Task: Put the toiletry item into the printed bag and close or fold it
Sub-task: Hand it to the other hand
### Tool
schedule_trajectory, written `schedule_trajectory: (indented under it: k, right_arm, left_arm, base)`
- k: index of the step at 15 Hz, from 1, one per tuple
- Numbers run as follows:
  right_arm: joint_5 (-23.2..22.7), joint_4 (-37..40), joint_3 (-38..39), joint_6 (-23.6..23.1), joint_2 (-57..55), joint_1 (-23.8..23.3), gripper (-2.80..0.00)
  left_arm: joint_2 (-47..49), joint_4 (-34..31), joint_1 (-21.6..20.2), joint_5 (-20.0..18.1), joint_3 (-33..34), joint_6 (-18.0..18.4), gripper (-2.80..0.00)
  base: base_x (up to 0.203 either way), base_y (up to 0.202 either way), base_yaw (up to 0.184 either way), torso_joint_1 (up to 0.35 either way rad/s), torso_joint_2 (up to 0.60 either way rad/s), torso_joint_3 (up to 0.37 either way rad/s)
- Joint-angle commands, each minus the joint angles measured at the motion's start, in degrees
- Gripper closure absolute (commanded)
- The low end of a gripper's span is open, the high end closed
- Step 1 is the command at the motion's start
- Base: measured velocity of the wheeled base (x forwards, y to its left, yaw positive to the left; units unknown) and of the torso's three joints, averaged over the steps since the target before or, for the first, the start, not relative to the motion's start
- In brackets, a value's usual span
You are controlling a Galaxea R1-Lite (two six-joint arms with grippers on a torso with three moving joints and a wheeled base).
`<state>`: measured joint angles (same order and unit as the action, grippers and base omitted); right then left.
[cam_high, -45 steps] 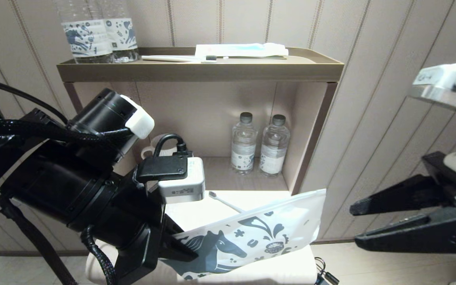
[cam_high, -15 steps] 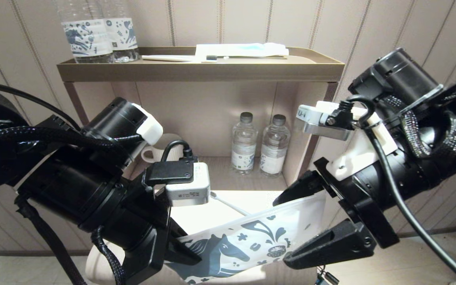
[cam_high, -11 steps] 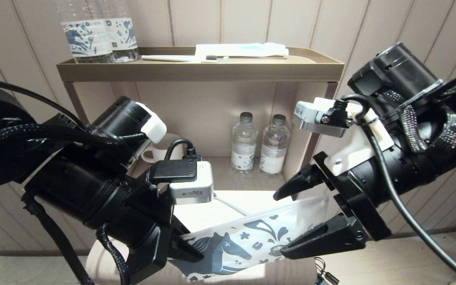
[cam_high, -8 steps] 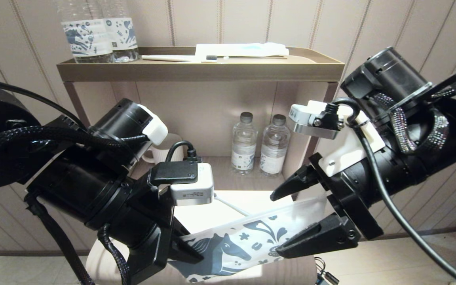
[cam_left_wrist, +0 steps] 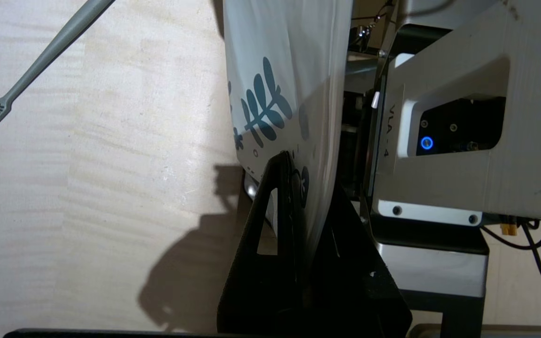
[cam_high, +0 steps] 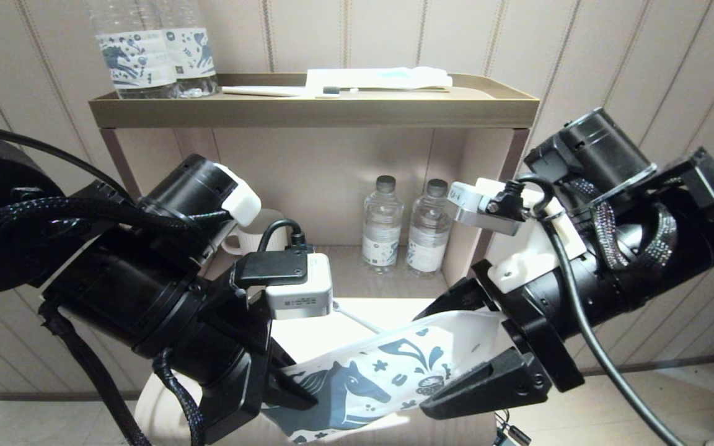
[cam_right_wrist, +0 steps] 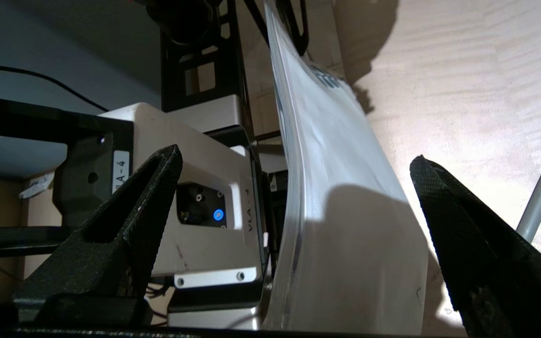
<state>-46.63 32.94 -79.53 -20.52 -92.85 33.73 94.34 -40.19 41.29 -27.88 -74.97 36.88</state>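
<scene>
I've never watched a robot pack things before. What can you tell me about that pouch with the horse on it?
The printed bag is a flat, white, translucent plastic pouch with a dark blue horse, flowers and small motifs. It hangs slanted above the pale wooden surface, bowing a little. The left gripper is shut on one end; the right gripper, open, straddles the other end without pinching it. The toothbrush lies outside it.

"VLA-4" is showing in dark letters on the white plastic robot housing (cam_left_wrist: 444, 122) in the left wrist view, and again on the same housing (cam_right_wrist: 247, 206) in the right wrist view. Water-bottle labels (cam_high: 382, 244) are too small to read.
</scene>
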Motion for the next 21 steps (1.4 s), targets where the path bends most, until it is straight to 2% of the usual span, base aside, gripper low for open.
schedule_trajectory:
  k: [1, 3, 9, 15, 16, 17, 18, 21]
  right_arm:
    - [-1.02, -8.86, 5.43, 2.22, 2.42, -0.33, -2.8]
    - [-1.42, -13.47, 8.14, 4.74, 3.36, -0.42, -2.8]
    - [-2.59, -13.92, 8.34, 4.79, 5.31, -3.06, -2.8]
    - [-2.59, -13.96, 8.68, 4.53, 5.3, -2.36, -2.8]
    - [-2.59, -13.92, 8.97, 4.35, 5.34, -2.53, 0.0]
    - [-2.59, -13.96, 9.63, 4.13, 5.48, -2.61, -1.65]
    - [-2.51, -13.96, 10.01, 4.0, 5.4, -2.62, -2.8]
    - [-2.59, -13.96, 9.83, 4.09, 5.49, -2.35, -2.8]
  left_arm:
    - [-0.21, -0.24, -0.03, -0.16, 0.0, 0.13, 0.0]
    - [-0.49, -0.24, 0.02, -0.08, 0.09, 0.1, 0.0]
    - [-0.48, -0.24, -0.07, -0.12, 0.18, 0.21, 0.0]
    - [-0.56, -0.24, -0.07, -0.07, 0.18, 0.21, 0.0]
    - [-0.48, -0.24, -0.07, -0.07, 0.18, 0.21, 0.0]
    - [-0.39, -0.24, -0.07, -0.16, 0.26, 0.21, 0.0]
    - [-0.24, -0.25, -0.07, -0.1, 0.49, 0.27, 0.0]
    - [-0.3, -0.24, -0.07, -0.16, 0.35, 0.21, 0.0]
  base:
    - [0.0, 0.0, 0.0, 0.0, 0.0, 0.0]
    - [0.0, 0.0, 0.0, 0.0, 0.0, 0.0]
    - [0.0, 0.0, 0.0, 0.0, 0.0, 0.0]
    - [0.0, 0.0, 0.0, 0.0, 0.0, 0.0]
    - [0.0, 0.0, 0.0, 0.0, 0.0, 0.0]
    - [0.0, 0.0, 0.0, 0.0, 0.0, 0.0]
    - [0.0, 0.0, 0.0, 0.0, 0.0, 0.0]
    - [0.0, 0.0, 0.0, 0.0, 0.0, 0.0]
